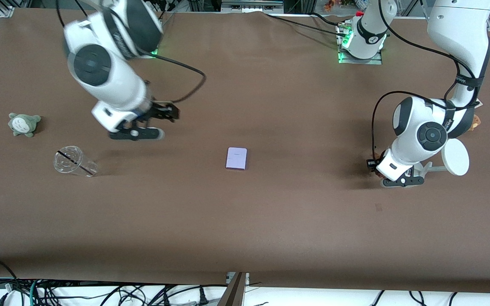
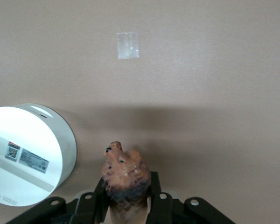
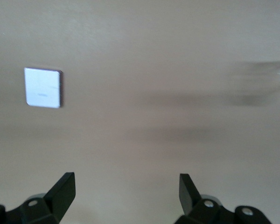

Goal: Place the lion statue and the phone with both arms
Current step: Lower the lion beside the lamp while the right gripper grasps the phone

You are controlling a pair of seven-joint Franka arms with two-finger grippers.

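Observation:
The lion statue [image 2: 123, 173], orange-brown with a darker mane, sits between the fingers of my left gripper [image 2: 126, 189], which is shut on it low over the table beside the white stand. In the front view the left gripper [image 1: 373, 165] is toward the left arm's end of the table, and only a brown sliver of the lion [image 1: 374, 156] shows. The phone [image 1: 236, 158], a pale lavender rectangle, lies flat mid-table and also shows in the right wrist view [image 3: 43, 87]. My right gripper [image 1: 162, 114] [image 3: 126, 186] is open and empty in the air, between the cup and the phone.
A white round-based stand [image 1: 455, 157] lies next to the left gripper [image 2: 23, 154]. A brown plush [image 1: 476, 121] is partly hidden by the left arm. A clear cup [image 1: 74, 162] stands upright and a grey-green plush [image 1: 24, 124] sits toward the right arm's end.

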